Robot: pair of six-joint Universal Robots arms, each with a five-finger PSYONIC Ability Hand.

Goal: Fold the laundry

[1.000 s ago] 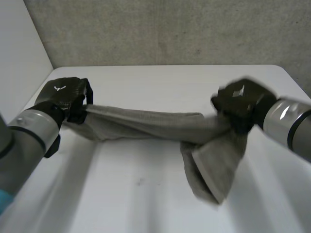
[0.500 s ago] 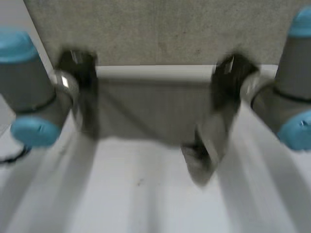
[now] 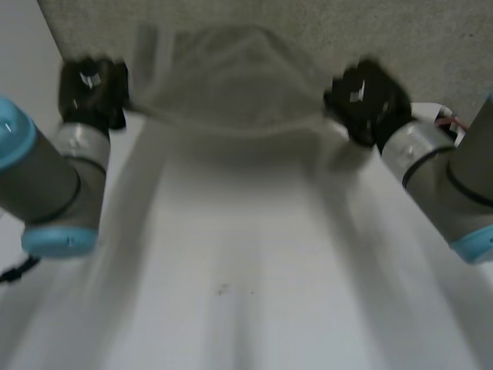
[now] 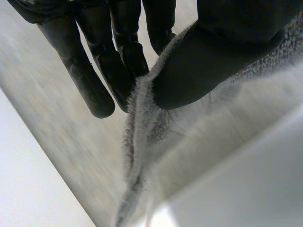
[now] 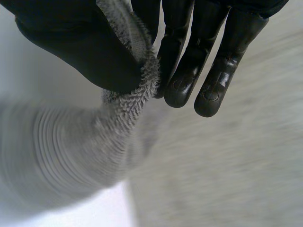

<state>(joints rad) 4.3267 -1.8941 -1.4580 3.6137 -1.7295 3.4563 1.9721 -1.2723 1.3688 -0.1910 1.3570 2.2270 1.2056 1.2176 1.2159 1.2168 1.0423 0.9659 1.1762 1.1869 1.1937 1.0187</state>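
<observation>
A grey towel (image 3: 231,85) is stretched in the air between my two hands, high over the far part of the white table (image 3: 246,270), and it is blurred by motion. My left hand (image 3: 92,89) holds its left end. In the left wrist view the thumb (image 4: 213,56) pinches the fuzzy towel edge (image 4: 142,127) against the fingers (image 4: 94,71). My right hand (image 3: 362,96) holds the right end. The right wrist view has the thumb (image 5: 80,47) pressing the towel (image 5: 128,104) against the fingers (image 5: 189,61).
A grey wall (image 3: 308,31) stands right behind the table's far edge, close behind the raised towel. A small dark speck (image 3: 221,290) lies on the table near the front.
Both hands have swung the towel up and away from the table toward the wall. The part that hung down below the right hand has flown up with it.
</observation>
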